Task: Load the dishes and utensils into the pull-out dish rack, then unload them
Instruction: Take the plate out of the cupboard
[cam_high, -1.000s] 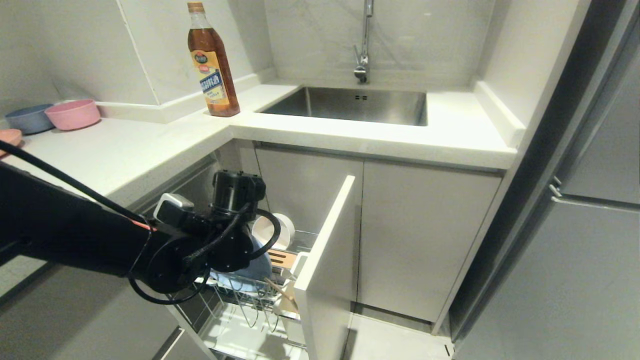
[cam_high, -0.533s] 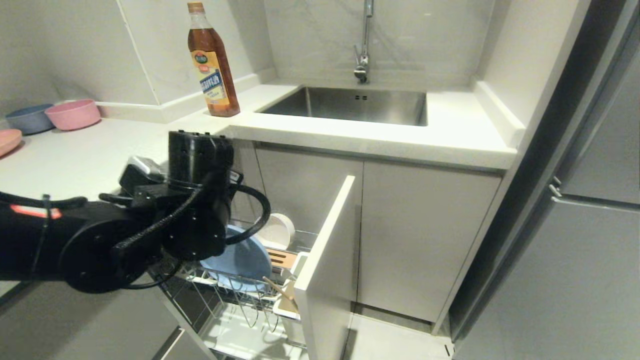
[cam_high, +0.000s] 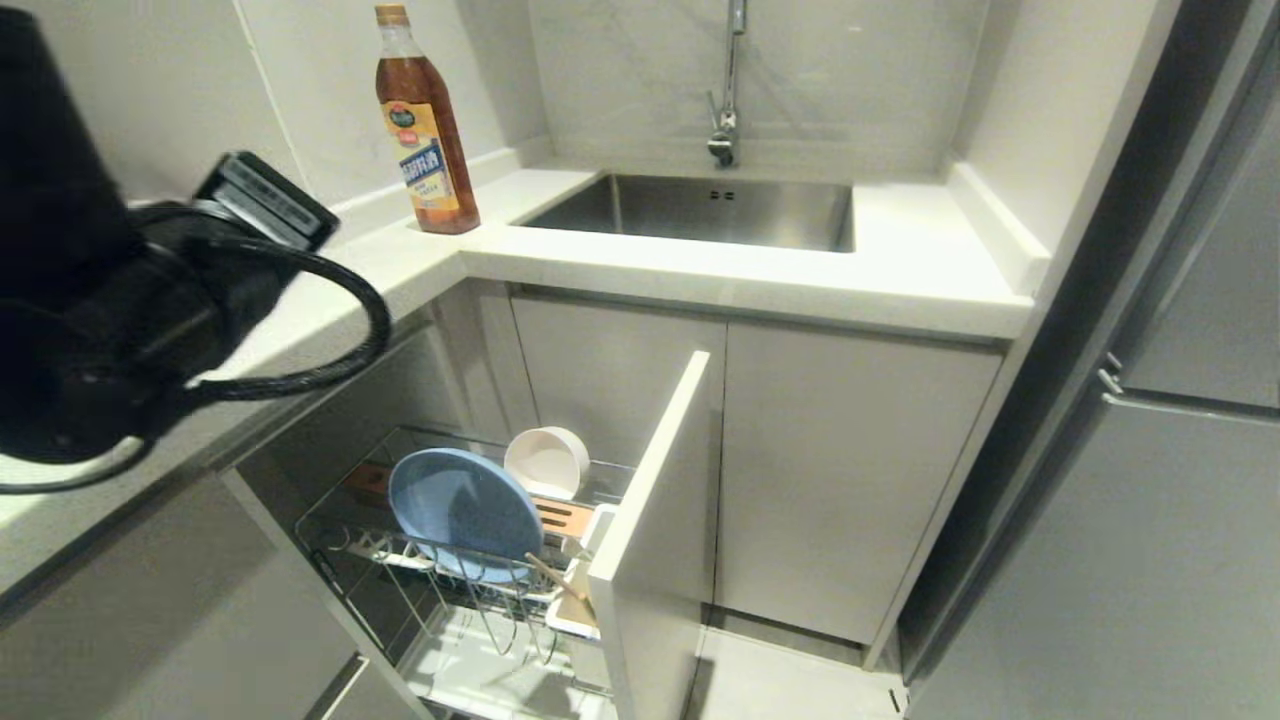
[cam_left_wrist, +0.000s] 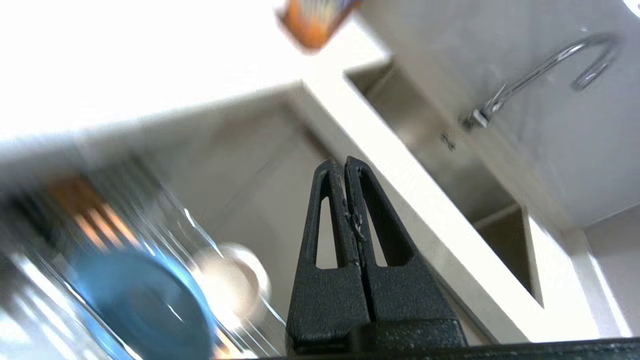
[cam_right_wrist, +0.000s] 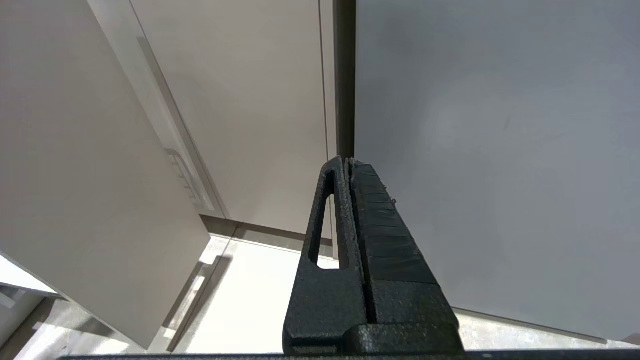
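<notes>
The pull-out dish rack (cam_high: 395, 560) stands drawn out below the counter, behind its white front panel (cam_high: 655, 500). A light-blue plate (cam_high: 465, 512) stands upright in its prongs, and a white bowl (cam_high: 547, 462) lies on its side behind the plate. Thin wooden chopsticks (cam_high: 556, 582) lean in the holder by the panel. My left arm (cam_high: 110, 300) is raised at the upper left, well above the rack. In the left wrist view my left gripper (cam_left_wrist: 344, 164) is shut and empty, with the blurred plate (cam_left_wrist: 140, 305) and bowl (cam_left_wrist: 232, 285) below it. My right gripper (cam_right_wrist: 346, 161) is shut and empty, parked low.
An oil bottle (cam_high: 425, 120) stands on the counter corner, left of the steel sink (cam_high: 700, 210) and faucet (cam_high: 728, 90). A tall grey appliance (cam_high: 1180, 450) fills the right side. The right wrist view shows cabinet doors (cam_right_wrist: 240, 100) and pale floor (cam_right_wrist: 250, 300).
My left arm has risen up and to the left, out of the rack, and its fingers have shut on nothing. The blue plate stays upright in the rack, now in full view.
</notes>
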